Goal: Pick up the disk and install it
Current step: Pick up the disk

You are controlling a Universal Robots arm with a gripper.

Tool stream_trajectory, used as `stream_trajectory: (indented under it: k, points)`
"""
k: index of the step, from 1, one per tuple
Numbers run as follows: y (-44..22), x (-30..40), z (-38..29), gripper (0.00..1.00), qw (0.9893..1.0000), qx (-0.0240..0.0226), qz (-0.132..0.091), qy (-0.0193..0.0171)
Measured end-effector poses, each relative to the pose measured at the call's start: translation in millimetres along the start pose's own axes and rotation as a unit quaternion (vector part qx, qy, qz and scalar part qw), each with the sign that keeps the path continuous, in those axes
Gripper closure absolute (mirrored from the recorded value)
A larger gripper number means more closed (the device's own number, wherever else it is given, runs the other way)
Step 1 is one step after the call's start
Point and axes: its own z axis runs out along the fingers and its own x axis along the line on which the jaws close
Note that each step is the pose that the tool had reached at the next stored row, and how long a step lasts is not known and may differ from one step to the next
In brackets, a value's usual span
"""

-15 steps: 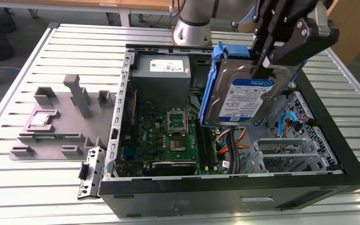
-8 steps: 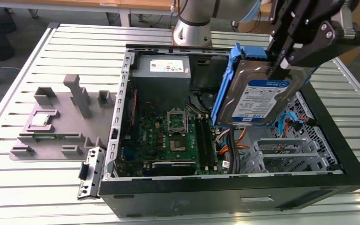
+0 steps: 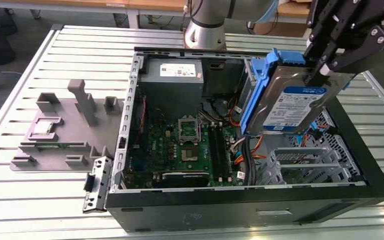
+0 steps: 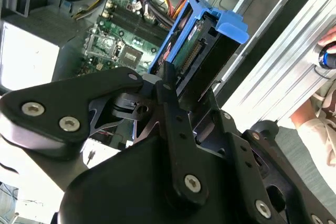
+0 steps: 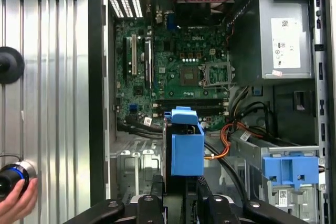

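A: Gripper [image 3: 315, 77] state?
B: Clamped on the disk [image 3: 291, 107], pinched at its upper edge. The silver drive in its blue plastic carrier is held tilted above the open black case [image 3: 212, 212].
A: Around it?
B: Green motherboard [image 3: 178, 145], grey power supply [image 3: 172, 80] and perforated metal cage [image 3: 305, 161] are seen below. Ribbed metal table [image 3: 45, 200] underneath, with a grey moulded fixture [image 3: 65, 130] beside the case.

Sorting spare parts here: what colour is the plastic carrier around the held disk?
Bright blue carrier around the disk in the gripper; clearest in the exterior view.
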Motion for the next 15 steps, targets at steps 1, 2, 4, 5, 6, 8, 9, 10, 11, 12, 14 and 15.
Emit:
stream_trajectory:
  k: [1, 2, 4, 5, 6, 8, 9, 10, 11, 12, 14, 15]
  points:
    - [-1.8, 1.0, 0.0, 0.65, 1.0000, 0.0000, 0.000, 0.0000]
    - [-3.6, 2.5, 0.0, 0.65, 1.0000, 0.0000, 0.000, -0.0001]
    - [-6.4, 5.5, -0.1, 0.65, 1.0000, 0.0000, 0.000, -0.0001]
    - [-7.8, 7.2, -0.2, 0.65, 1.0000, 0.0000, 0.000, 0.0000]
    - [-9.2, 9.0, -0.2, 0.65, 1.0000, 0.0000, 0.000, 0.0000]
    - [-12.1, 12.6, -0.3, 0.65, 1.0000, 0.0000, 0.000, 0.0000]
    - [-13.7, 14.5, -0.3, 0.65, 1.0000, 0.0000, 0.000, -0.0001]
    - [-15.3, 16.3, -0.4, 0.65, 1.0000, 0.0000, 0.000, 0.0000]
    - [-16.9, 18.0, -0.5, 0.65, 1.0000, 0.0000, 0.000, 0.0000]
    - [-18.5, 19.7, -0.6, 0.65, 1.0000, 0.0000, 0.000, 0.0001]
    - [-22.4, 22.8, -0.6, 0.65, 1.0000, 0.0000, 0.000, 0.0000]
    - [-24.5, 23.7, -0.6, 0.65, 1.0000, 0.0000, 0.000, -0.0001]
